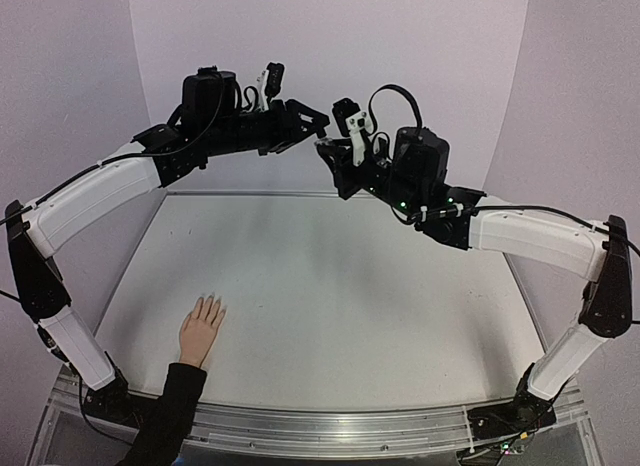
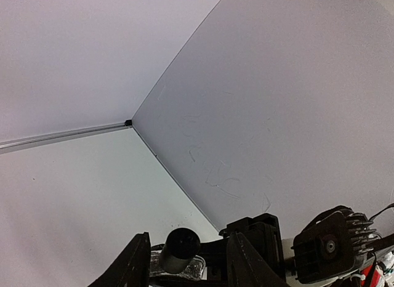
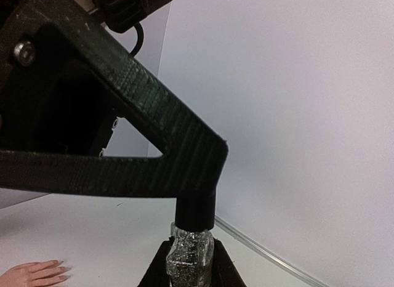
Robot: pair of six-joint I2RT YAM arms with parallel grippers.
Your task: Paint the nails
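Both arms are up high, elbows out wide, wrists turned inward so the two claws meet tip to tip over the far middle of the table (image 1: 330, 286), close to the back wall (image 1: 330, 46). The right gripper (image 3: 189, 262) points up and is clamped on a small glittery bottle (image 3: 188, 255), held upright. Its black cap (image 3: 196, 212) sticks out above the fingers. The left gripper (image 2: 188, 250) comes in from the opposite side with its jaws apart, one on each side of the cap. The left wrist view shows a gap on both sides, so no grip there. In the right wrist view one left finger (image 3: 123, 145) overlaps the top of the cap, and I can't tell contact from that angle. The nails (image 1: 210, 304) are on the pale hand (image 1: 200, 331), which lies flat and palm down at the near left of the table, fingers spread toward the back wall, black sleeve (image 1: 170, 411) running off the front rail (image 1: 330, 426). The hand sits just beside the left arm's lower link (image 1: 75, 346), well apart from and far below both claws. The side walls close in at left and right, and the wall corner (image 2: 127, 122) is near in front of the left wrist.
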